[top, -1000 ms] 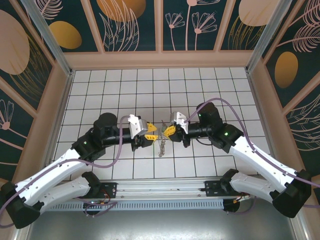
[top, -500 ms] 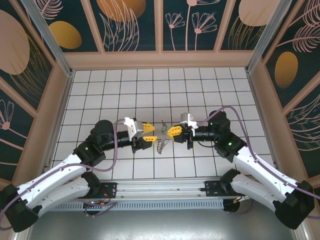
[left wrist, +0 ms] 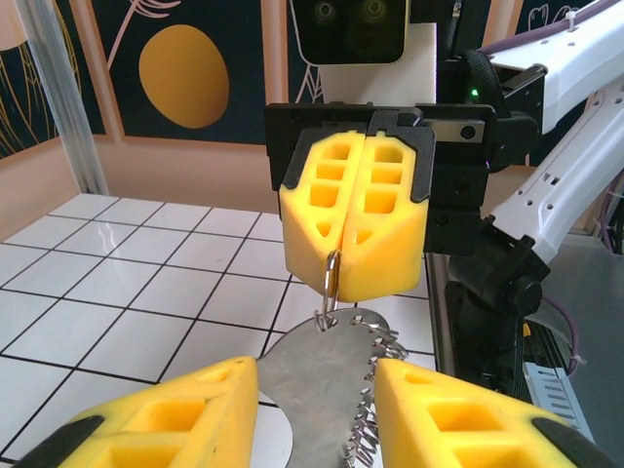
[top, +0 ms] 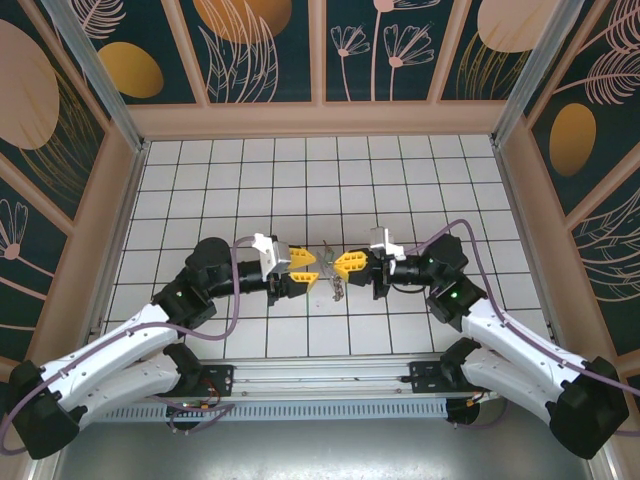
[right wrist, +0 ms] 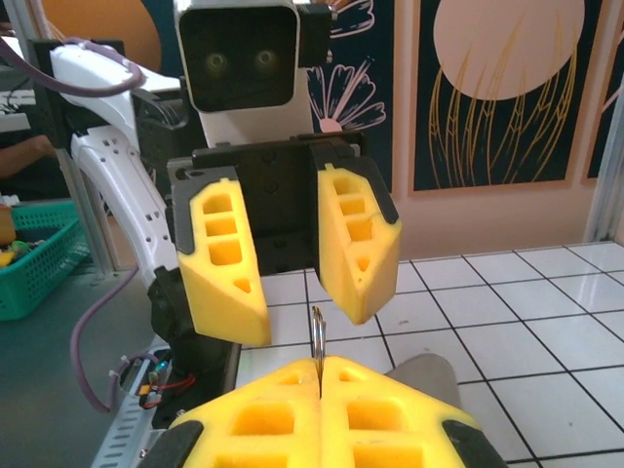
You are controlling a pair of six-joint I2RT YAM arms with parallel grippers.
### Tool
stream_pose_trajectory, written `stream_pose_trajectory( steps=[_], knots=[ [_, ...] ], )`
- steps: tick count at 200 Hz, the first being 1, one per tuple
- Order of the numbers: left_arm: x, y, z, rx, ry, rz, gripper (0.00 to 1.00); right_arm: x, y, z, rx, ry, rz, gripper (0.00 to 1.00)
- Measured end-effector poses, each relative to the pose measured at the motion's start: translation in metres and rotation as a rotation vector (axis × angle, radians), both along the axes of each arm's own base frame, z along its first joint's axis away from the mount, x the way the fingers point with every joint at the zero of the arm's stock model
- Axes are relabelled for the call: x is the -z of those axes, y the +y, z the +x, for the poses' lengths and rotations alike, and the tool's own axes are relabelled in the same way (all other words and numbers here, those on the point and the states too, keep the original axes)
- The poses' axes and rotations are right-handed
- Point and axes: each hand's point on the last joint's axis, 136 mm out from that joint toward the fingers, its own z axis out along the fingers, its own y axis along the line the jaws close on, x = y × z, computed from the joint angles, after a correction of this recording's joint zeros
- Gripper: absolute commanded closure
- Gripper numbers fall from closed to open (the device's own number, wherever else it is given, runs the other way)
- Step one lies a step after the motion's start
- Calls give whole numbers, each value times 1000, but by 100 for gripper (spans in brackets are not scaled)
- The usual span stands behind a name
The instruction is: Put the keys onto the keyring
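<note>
The white tiled tabletop (top: 200, 180) is seen from above. Over its middle, a bit closer to the near edge, the left gripper (top: 305, 268) and the right gripper (top: 345, 264) are pointed at each other. The left one's fingers (left wrist: 219, 385) are spread wide, and the flat silver key (left wrist: 312, 380) is hung between them. The right one's fingers (left wrist: 327, 214) are pressed together, and the thin keyring (left wrist: 332, 278) is pinched there. A bead chain (left wrist: 363, 429) is hung beside the key.
</note>
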Motion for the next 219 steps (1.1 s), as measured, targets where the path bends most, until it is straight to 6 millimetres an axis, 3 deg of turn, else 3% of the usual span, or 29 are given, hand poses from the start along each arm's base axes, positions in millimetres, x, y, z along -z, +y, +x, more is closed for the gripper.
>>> stream_pose_trajectory(
  steps=[89,177,219],
  knots=[
    [5,-8,-1,45,7,0,72,-4,2,-3,-42,-1,28,100],
    [-6,-13,-6,92,-13,-44,75,-4,2,-7,-62,-4,37,100],
    [-7,-16,-6,107,-6,-52,84,-5,2,-7,-63,-11,42,100]
  ],
)
